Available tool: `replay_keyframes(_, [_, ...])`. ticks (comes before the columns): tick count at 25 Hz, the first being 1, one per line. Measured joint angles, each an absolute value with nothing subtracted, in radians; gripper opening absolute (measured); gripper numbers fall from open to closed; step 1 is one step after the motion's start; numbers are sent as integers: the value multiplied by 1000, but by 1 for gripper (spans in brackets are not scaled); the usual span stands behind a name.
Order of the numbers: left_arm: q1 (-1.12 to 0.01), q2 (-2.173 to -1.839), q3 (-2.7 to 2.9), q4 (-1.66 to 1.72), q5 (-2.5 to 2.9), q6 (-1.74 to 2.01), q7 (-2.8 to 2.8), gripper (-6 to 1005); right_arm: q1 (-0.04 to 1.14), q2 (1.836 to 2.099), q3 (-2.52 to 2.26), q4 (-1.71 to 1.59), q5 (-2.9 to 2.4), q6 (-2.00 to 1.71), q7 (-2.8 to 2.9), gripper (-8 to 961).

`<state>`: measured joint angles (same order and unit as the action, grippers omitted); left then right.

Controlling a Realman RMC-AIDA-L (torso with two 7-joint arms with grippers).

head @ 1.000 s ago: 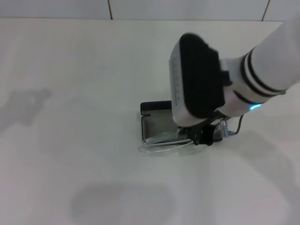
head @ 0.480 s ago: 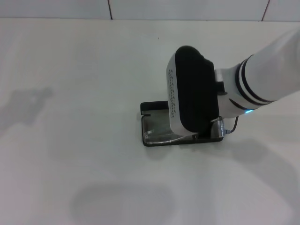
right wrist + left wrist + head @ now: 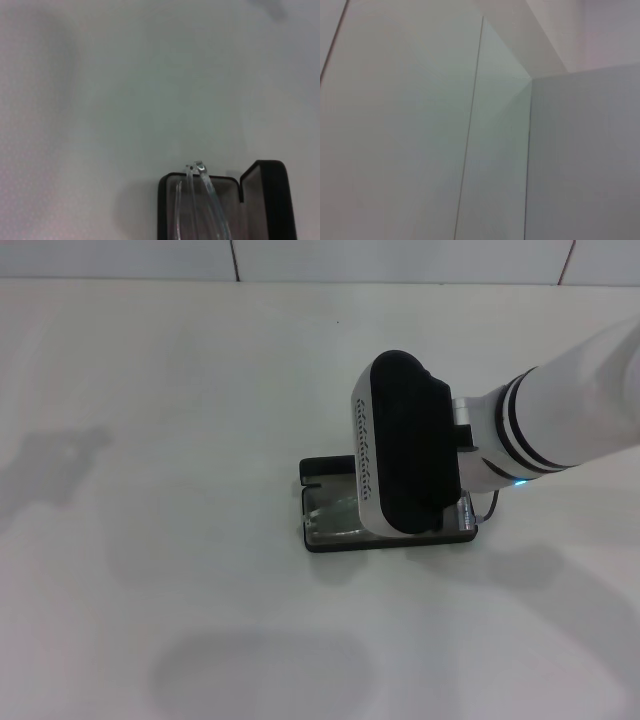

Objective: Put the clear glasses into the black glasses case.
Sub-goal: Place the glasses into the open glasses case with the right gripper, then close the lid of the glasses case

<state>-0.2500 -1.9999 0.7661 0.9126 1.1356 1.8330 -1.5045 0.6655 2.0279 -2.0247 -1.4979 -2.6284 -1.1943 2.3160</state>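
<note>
On a plain white tabletop (image 3: 150, 440), a flat rectangular black hinged glasses case (image 3: 318, 540) w/ grey lining lies open near centre. Transparent plastic wraparound glasses (image 3: 200, 200) are seen inside it, arm tips reaching the rim. Directly above, the right arm's white-and-black wrist (image 3: 410, 445) is held; finger state can't be told. Left arm isn't seen.

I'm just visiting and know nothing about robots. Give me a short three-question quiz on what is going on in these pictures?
1. True or false: the black glasses case lies open on the table.
2. Which arm hangs over the case? A left, B right.
3. Fill in: the clear glasses are over the case's grey ___.

Key: 1 true. 2 B, the right arm; its gripper is hidden, and the left arm is out of sight. 3 lining.
</note>
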Motion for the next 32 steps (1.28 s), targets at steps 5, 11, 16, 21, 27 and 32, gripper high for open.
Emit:
replay_keyframes(5, [-246,-2004,762,913,1134,1833,-1505,80,656,2028,-2039,-1494,-2643,-1180,2316,37])
replay_keyframes(11, [-244,-2007,762,913,1134,1833,-1505,80,655,2028,-2048,-1483,-2647,-1178,2318,37])
replay_keyframes(16, [-243,-2008,762,913,1133,1833,-1505,81,653,2028,-2047,-1482,-2647,-1178,2323,55])
replay_keyframes(21, [-242,-2008,762,913,1133,1833,-1506,81,651,2028,-2046,-1482,-2648,-1177,2325,97])
replay_keyframes(27, [-238,-2008,762,913,1133,1835,-1508,81,651,2028,-2041,-1492,-2651,-1185,2326,147])
replay_keyframes(32, [-238,-2008,762,913,1133,1835,-1506,81,644,2028,-2048,-1521,-2651,-1200,2326,154])
